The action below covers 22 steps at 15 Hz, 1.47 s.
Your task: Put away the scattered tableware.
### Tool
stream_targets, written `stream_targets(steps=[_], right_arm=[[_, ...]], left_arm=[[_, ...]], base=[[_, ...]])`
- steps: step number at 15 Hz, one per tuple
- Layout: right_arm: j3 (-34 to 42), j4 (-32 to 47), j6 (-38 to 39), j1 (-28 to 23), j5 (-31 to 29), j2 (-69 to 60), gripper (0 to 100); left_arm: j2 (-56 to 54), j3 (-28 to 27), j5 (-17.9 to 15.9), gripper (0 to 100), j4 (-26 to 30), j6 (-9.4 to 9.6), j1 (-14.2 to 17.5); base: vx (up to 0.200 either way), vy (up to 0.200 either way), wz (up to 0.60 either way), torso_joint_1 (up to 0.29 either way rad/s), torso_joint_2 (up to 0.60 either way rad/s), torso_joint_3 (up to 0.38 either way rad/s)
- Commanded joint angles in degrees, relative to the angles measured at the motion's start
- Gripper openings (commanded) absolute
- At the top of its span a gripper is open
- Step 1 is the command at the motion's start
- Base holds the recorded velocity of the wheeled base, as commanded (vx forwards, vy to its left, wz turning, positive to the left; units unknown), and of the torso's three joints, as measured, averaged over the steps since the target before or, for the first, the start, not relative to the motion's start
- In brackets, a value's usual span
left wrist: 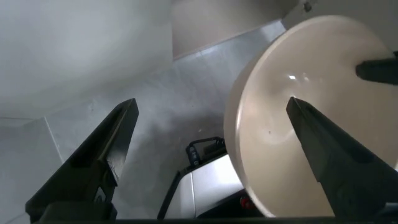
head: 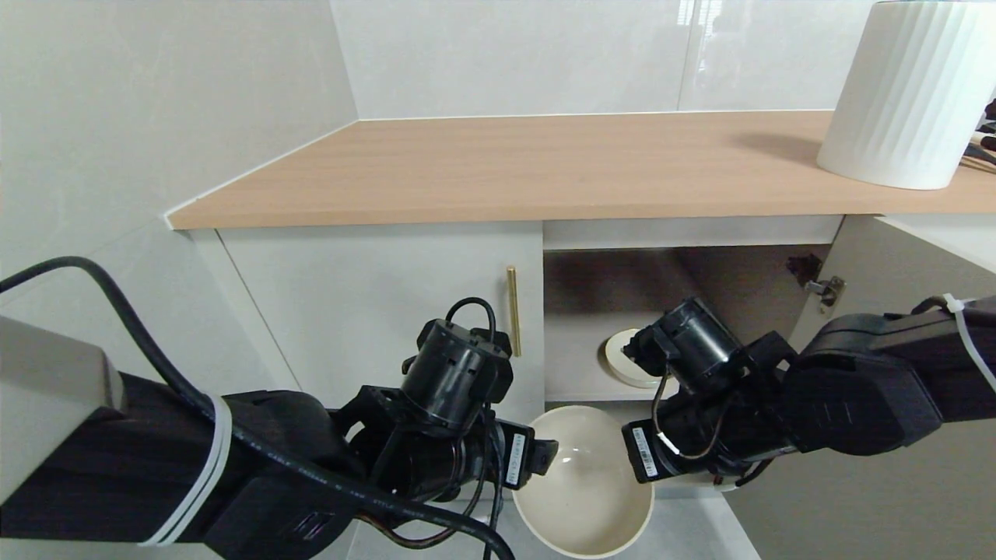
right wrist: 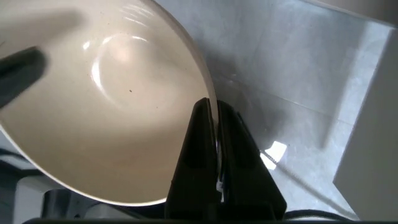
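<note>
Stowing the round cream ceramic bowl [head: 580, 498], rim pinched in right gripper [right wrist: 214, 134] (left gripper [left wrist: 211, 106] spread alongside), probably needing a level reach into open white cabinet [head: 685, 233].

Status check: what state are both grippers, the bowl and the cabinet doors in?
left gripper: open, by the bowl.
right gripper: shut on the bowl's rim.
bowl: empty, held by its rim.
left cabinet door: closed.
right cabinet door: open.
dish: lying on the shelf inside.

You will find the left arm [head: 233, 467] and right arm [head: 871, 389] in matte black housings with cylindrical wrist modules. A white cable tie [head: 212, 467] bands each; a black cable [head: 132, 327] trails the left; white labels [head: 516, 460] mark both wrists.
</note>
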Motion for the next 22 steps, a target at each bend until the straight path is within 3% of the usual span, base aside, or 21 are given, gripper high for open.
stream_targets(steps=[1, 4, 7, 12, 22], right_arm=[[3.73, -8.43, 0.05, -2.01, -2.63, 3.03, 0], [10.32, -31.19, -0.21, -8.42, -3.25, 7.25, 0], [11.37, -42.97, -0.65, -13.52, -5.97, 10.24, 0], [6.01, -43.85, -0.21, -20.03, -7.99, 14.10, 0], [-2.69, -43.06, 3.66, -24.51, -11.24, 21.49, 0]], left_arm=[[-0.36, -0.01, -0.01, 100, -0.03, -0.03, 0.13], [-0.45, -0.01, 0.07, 100, -0.12, -0.12, 0.13], [-0.71, -0.01, 0.25, 100, -0.03, -0.12, 0.13], [-1.07, -0.01, 0.43, 100, -0.03, -0.12, 0.13], [-1.42, -0.01, 0.43, 100, -0.12, -0.12, 0.22]], base=[[0.000, 0.000, 0.00, 0.000, 0.00, 0.000], [0.000, 0.000, 0.00, 0.000, 0.00, 0.000], [0.000, 0.000, 0.00, 0.000, 0.00, 0.000], [0.000, 0.000, 0.00, 0.000, 0.00, 0.000], [0.000, 0.000, 0.00, 0.000, 0.00, 0.000]])
